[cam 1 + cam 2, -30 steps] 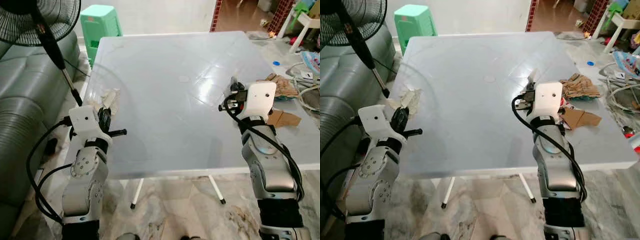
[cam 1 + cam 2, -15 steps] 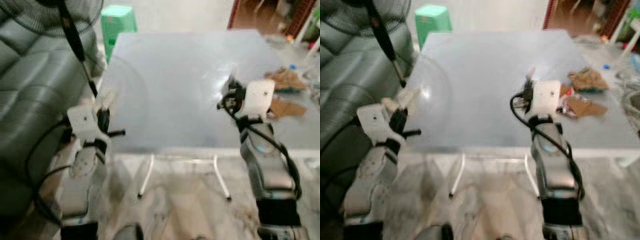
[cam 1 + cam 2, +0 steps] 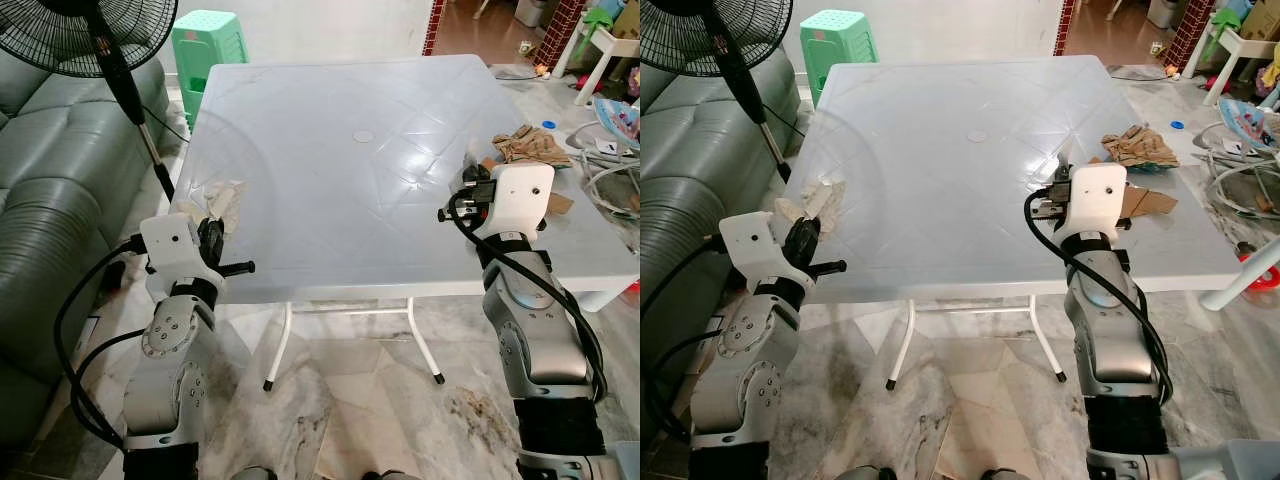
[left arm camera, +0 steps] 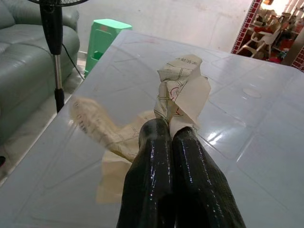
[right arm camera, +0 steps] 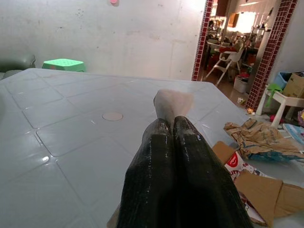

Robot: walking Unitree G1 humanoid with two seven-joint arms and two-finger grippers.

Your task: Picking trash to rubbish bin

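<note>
Two grippers, each pinching one scrap. The left gripper [image 4: 168,130] is closing its fingers on a crumpled printed paper [image 4: 183,90], held above the table's left edge, with more creased paper trailing beneath it. The right gripper [image 5: 172,124] is clamping a small pale scrap [image 5: 172,100] over the table's right side.

One white plastic table [image 3: 330,150] is standing on a marbled floor [image 3: 350,400]. One crumpled brown paper [image 3: 1138,148] and flattened cardboard pieces [image 5: 259,192] are lying near the table's right edge.

One grey-green sofa [image 3: 50,200], one black standing fan [image 3: 95,35] and one green stool [image 3: 208,40] are occupying the left side of the room.
</note>
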